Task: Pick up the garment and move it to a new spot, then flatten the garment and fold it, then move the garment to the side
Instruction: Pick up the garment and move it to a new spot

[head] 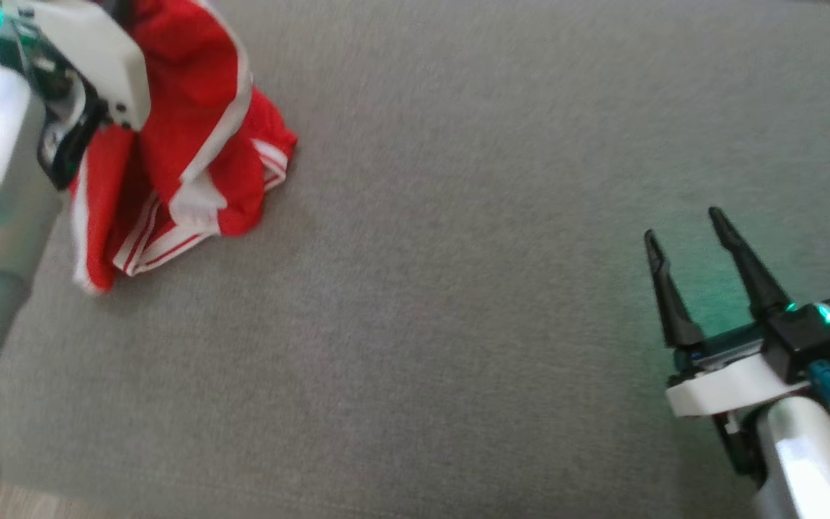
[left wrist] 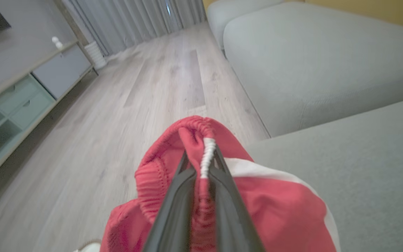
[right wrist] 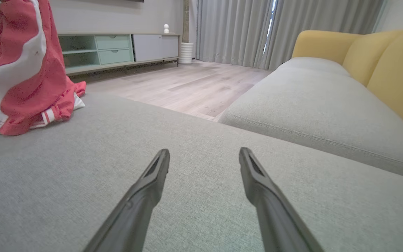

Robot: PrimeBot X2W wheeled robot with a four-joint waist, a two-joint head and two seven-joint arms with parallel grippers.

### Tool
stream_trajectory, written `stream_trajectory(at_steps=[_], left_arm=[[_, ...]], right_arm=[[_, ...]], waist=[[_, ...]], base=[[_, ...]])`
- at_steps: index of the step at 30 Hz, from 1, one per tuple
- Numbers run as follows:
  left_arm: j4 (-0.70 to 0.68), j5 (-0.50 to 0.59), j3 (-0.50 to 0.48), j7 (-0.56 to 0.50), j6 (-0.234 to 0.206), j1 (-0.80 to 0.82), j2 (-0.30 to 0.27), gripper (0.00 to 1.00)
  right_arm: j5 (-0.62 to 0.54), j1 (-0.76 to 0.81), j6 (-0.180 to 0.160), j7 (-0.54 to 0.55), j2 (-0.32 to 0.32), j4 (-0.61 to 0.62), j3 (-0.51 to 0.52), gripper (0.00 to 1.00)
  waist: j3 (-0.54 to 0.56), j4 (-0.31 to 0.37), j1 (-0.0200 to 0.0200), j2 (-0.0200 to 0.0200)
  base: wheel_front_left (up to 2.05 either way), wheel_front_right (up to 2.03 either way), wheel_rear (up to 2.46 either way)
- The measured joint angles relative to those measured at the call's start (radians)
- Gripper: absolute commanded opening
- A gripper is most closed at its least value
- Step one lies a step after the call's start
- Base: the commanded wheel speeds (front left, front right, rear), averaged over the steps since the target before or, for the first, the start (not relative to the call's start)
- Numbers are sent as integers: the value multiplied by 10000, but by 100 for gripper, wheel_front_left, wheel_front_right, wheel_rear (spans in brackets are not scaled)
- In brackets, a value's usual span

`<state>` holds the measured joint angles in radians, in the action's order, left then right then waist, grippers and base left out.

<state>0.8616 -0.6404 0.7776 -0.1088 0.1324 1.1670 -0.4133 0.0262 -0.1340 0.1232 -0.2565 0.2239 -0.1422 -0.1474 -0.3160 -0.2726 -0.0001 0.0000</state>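
The garment (head: 192, 144), a pair of red shorts with white stripes, hangs bunched from the left gripper (left wrist: 201, 154). That gripper is clenched on a fold of the elastic waistband (left wrist: 194, 127). Its two dark fingers (left wrist: 173, 210) lie almost together, with red cloth and a strip of white trim squeezed between them. Below the gripper the cloth drapes down, and the lower hems rest crumpled on the grey sofa cushion (head: 458, 288), close to the cushion's edge. The wooden floor (left wrist: 135, 105) lies just beyond the gripper's tips. The garment is thus partly raised but not clear of the cushion.

The right gripper (head: 684, 227) is released, its fingers spread wide with nothing between them. It hovers low over bare cushion, well apart from the garment, which sits far off to its left.

The step in hand looks like the first one: picking the garment up to carry it to a new spot. The next move probably calls for raising the left gripper until the trailing hems leave the cushion. It would then carry the garment inward, away from the edge and toward the open stretch in front of the right gripper. The hold is a single pinch on gathered elastic, so a steady carry seems wise, since dragging cloth could tug it loose. Flattening afterwards will likely need the right gripper to take a second corner.
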Motion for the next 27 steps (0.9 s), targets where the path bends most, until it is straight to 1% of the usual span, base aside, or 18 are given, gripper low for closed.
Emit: stream_trajectory(at_steps=[4, 8, 11, 15, 18, 22, 27], left_arm=[[-838, -288, 556, -79, 0, 433, -366, 0], [-1636, -581, 941, -357, 0, 965, -627, 0], [-2148, -899, 1062, -499, 0, 1220, -658, 0], [-2598, -1375, 1214, -571, 0, 1198, -477, 0], [-2773, -1881, 1089, -546, 0, 1138, -207, 0], [-3007, -2349, 940, -238, -21, 764, 395, 0], [-3085, -2830, 988, 430, -198, -735, 1277, 0]], right_arm=[[6, 144, 0, 0, -510, -84, 38, 100], [82, 518, 0, 0, -972, -100, 182, 100], [94, 778, 0, 2, -1227, -142, 192, 100], [94, 1291, 0, 2, -1381, -155, 111, 100], [96, 1506, 0, 2, -1496, -150, 130, 100], [196, 1493, 0, 2, -1536, -48, 159, 100], [284, 1504, 0, 2, -1592, 52, 209, 100]], waist=[[820, 337, -1, 0], [1509, 849, -2, 0], [1906, 1377, -1, 0], [2457, 2112, -3, 1], [2747, 2763, -2, 1], [2986, 3642, -1, 1], [3083, 4630, 0, 1]], base=[[0, 0, 0], [0, 0, 0], [0, 0, 0], [0, 0, 0], [0, 0, 0], [0, 0, 0], [0, 0, 0]])
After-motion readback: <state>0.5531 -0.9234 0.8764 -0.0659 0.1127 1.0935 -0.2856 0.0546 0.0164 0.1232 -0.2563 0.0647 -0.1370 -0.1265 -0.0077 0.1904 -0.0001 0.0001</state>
